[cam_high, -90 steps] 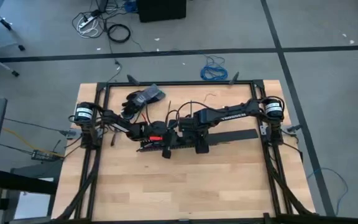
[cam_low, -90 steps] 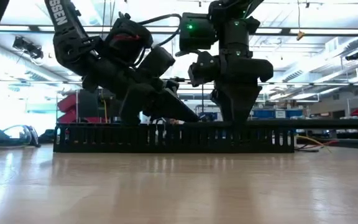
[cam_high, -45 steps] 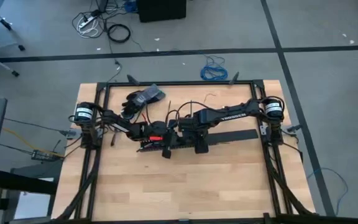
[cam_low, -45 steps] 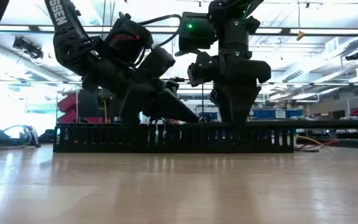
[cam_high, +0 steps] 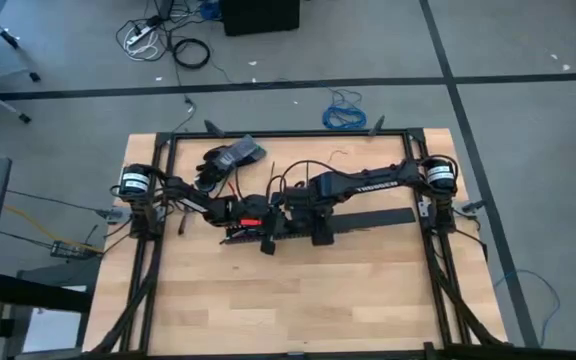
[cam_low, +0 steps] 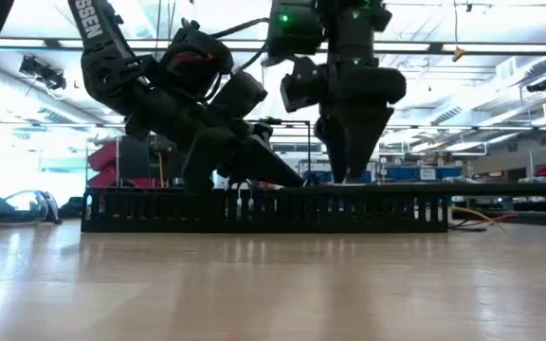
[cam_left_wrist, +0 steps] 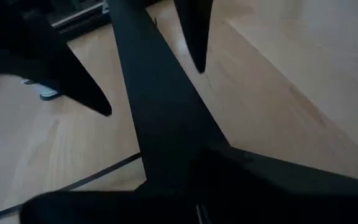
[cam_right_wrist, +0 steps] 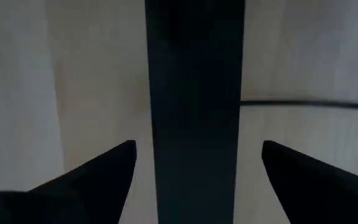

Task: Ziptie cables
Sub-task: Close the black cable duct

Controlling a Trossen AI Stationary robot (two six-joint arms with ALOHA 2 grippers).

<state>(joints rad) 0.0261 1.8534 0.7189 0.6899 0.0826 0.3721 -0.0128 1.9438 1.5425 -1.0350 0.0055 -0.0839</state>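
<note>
Cables can be made out. Right gripper (cam_right_wrist: pixel 194 155), fingers spread wide, straddles the black channel (cam_low: pixel 263 210) without touching; low view shows left gripper (cam_low: pixel 254 170), state unclear.

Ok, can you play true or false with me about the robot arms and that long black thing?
1. The right gripper is open, with one finger on each side of the black channel. True.
2. The channel stands upright on its end. False: it lies flat along the wooden table.
3. The left gripper is down by the channel too. True.
4. A blue wire coil sits on the table. False: the blue coil lies on the floor beyond the table.
</note>
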